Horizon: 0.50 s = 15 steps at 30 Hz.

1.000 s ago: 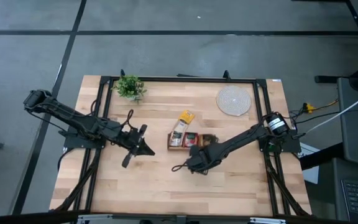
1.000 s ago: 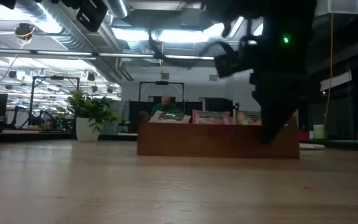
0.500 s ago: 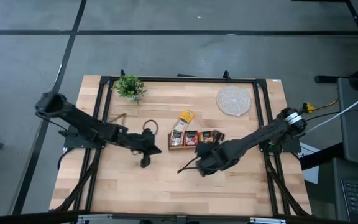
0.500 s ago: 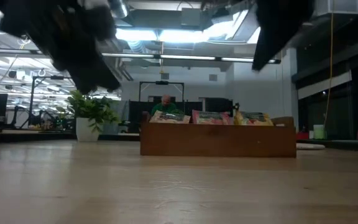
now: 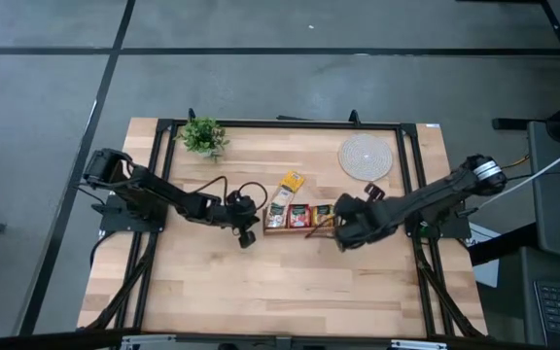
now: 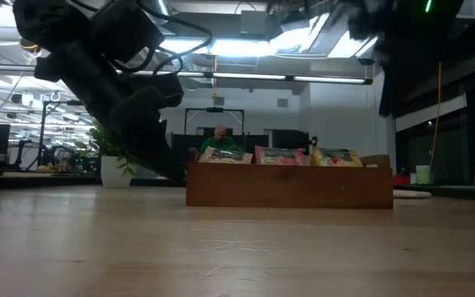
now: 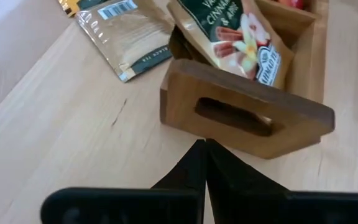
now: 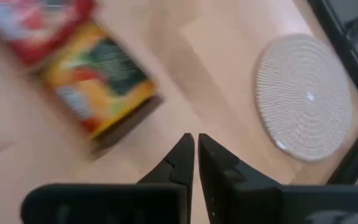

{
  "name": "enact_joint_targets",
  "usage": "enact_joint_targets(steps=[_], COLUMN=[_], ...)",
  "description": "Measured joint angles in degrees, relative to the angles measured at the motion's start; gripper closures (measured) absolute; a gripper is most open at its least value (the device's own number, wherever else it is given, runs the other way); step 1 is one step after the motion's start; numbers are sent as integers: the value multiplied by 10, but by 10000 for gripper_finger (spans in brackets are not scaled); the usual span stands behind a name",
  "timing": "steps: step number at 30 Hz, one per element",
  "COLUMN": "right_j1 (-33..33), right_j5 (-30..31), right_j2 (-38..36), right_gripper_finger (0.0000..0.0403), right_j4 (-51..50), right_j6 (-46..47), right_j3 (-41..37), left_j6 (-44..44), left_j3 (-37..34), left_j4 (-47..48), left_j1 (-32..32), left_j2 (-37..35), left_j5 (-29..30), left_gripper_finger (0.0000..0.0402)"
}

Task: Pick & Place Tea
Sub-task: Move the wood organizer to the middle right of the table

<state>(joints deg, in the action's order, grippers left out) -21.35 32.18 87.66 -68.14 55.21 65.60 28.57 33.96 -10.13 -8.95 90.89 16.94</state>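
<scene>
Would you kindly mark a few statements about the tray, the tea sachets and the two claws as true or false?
1. The wooden tray holds tea sachets. True.
2. The round woven mat lies inside the tray. False: it lies apart on the table, beyond the tray's right end.
3. The left claw is shut, just off the tray's end with the handle slot. True.
4. The left claw holds a sachet. False: nothing shows between its fingers.
5. Sachets also lie on the table outside the tray. True: beside its left end.
6. The right claw is wide open. False: its fingers stand nearly together, with nothing between them.
</scene>
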Motion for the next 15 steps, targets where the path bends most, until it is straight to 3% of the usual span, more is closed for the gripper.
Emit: enact_joint_targets(steps=[6,11,15], right_j1=[79,148,183], right_j5=[23,-53,-65], right_j2=[-22,-23,-23], right_gripper_finger=[395,394,387], right_j4=[143,329,360], right_j6=[-51,-168,-182], right_j3=[-126,-201,-223], left_j6=[2,10,13], left_j3=[1,1,1], left_j4=[-8,-9,-27], left_j1=[1,1,2], left_j2=[0,0,0], left_j5=[16,16,16], left_gripper_finger=[400,400,399])
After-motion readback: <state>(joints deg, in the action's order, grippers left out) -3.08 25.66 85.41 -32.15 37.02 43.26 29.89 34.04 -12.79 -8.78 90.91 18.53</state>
